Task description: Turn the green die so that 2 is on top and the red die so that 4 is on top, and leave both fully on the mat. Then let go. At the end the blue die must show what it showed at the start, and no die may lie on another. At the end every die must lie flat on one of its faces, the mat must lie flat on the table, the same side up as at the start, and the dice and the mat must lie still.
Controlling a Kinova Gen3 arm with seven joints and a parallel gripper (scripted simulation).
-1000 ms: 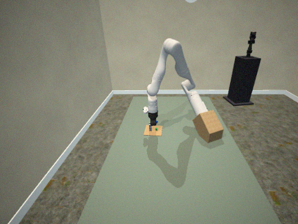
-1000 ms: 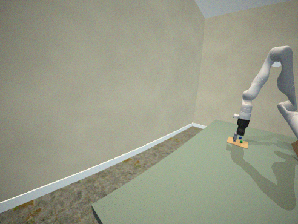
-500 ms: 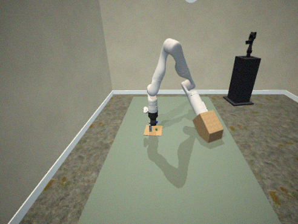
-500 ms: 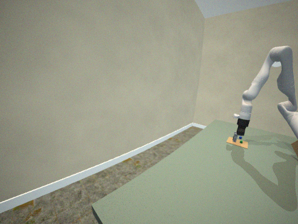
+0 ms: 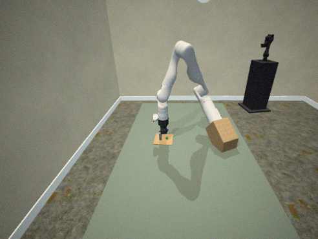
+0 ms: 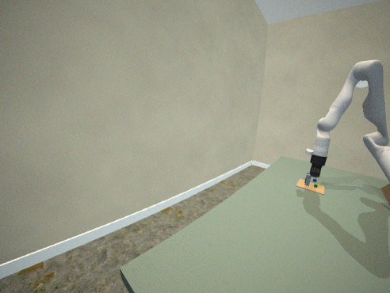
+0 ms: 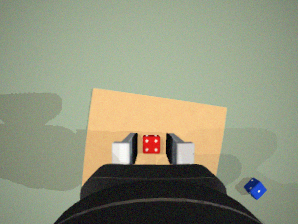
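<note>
One red die [image 7: 151, 144] sits in the wrist view between the fingers of the two-finger parallel gripper [image 5: 160, 138] [image 6: 307, 183] [image 7: 151, 143], which stands partly open. A strip of mat shows on either side of the die, so neither pad touches it and nothing is gripped. Its cube is glossy, saturated red with white pips, and the face toward the wrist camera shows four. The finger pads are dark and flat, at nine and three o'clock of the die; the fingers' outer parts are pale grey.

Beneath them lies a thin, four-cornered mat [image 5: 170, 143] [image 6: 320, 191] [image 7: 110, 112], tan-orange and smooth, flat on the table [image 5: 145, 194] [image 6: 238, 237] [image 7: 200, 50], whose surface is matt grey-green. The green die [image 5: 167, 137] [image 6: 315, 185] is on the mat at three o'clock from the fingers in the top view, just beside them; its pips are too small to read. In the wrist view the blue die [image 5: 167, 130] [image 6: 315, 180] [image 7: 255, 188] rests off the mat, at four o'clock from the red one, with a single white pip on its lower right face. The red die cannot be made out in the top and exterior views.

Above, the smooth, rounded white arm [image 5: 184, 55] [image 6: 366, 99] bends over from a wood-grained box [image 5: 223, 134] [image 6: 386, 192] at three o'clock of the mat. Farther out, at two o'clock in the top view, a matt black pedestal [image 5: 260, 84] stands on mottled brown flooring [image 5: 81, 155] [image 6: 158, 226].
</note>
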